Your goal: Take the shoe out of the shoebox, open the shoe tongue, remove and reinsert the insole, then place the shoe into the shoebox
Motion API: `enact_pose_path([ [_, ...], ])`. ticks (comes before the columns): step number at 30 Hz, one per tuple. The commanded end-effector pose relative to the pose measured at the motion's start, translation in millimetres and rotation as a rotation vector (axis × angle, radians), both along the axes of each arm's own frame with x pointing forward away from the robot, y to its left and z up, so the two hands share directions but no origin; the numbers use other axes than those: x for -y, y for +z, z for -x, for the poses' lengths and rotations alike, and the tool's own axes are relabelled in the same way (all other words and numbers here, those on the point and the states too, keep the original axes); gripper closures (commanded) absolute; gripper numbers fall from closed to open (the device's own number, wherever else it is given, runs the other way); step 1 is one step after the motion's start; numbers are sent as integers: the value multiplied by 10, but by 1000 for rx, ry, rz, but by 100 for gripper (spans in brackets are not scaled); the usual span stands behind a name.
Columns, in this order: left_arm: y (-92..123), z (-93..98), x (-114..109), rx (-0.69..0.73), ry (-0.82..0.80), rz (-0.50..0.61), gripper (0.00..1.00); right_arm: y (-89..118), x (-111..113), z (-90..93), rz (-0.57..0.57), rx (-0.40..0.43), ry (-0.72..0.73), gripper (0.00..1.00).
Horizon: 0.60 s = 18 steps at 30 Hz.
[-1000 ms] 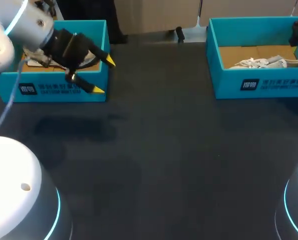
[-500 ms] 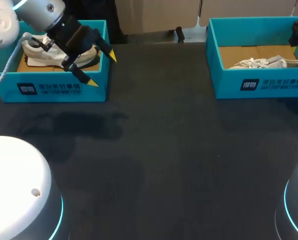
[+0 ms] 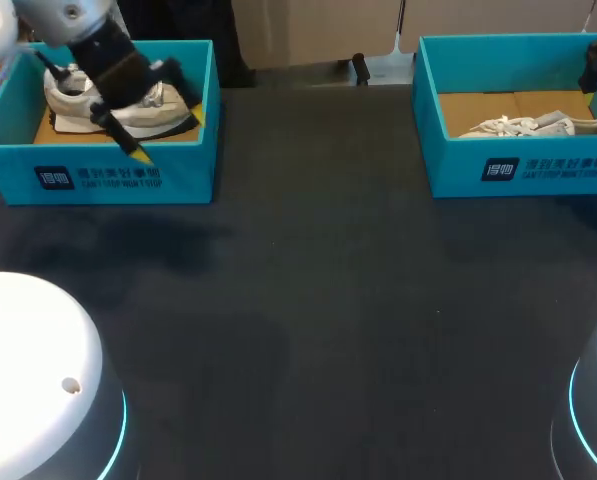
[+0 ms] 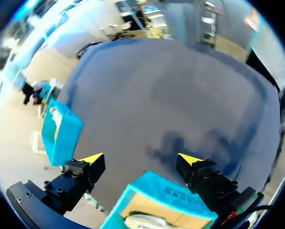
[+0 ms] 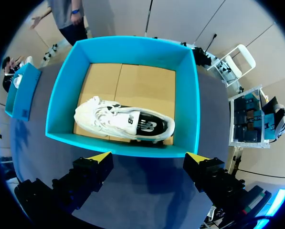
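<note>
The left gripper (image 4: 141,160) hangs wide open and empty over the shoebox (image 3: 118,178); the shoe (image 3: 70,112), partly hidden, looks light and soft, so its stiffer heel probably grips best.

Overhead light is falling softly on the dark counter (image 3: 358,320); I'm seeing my left arm (image 3: 73,25) casting a faint shadow (image 3: 153,248) there.
</note>
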<state>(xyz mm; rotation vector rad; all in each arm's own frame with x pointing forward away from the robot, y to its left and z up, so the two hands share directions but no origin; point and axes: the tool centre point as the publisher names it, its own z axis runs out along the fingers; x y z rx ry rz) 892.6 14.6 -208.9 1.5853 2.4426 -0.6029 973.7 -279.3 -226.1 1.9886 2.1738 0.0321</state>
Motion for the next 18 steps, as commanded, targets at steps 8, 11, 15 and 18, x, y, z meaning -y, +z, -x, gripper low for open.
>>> enact_pose_path([
  [8, 175, -292, -371, 383, -830, -303, 0, 2, -3, 1, 0, 0, 0, 0],
  [11, 175, -292, -371, 383, -830, -303, 0, 2, -3, 1, 0, 0, 0, 0],
  [15, 175, -292, -371, 383, -830, -303, 0, 2, -3, 1, 0, 0, 0, 0],
  [18, 175, -292, -371, 383, -830, -303, 0, 2, -3, 1, 0, 0, 0, 0],
])
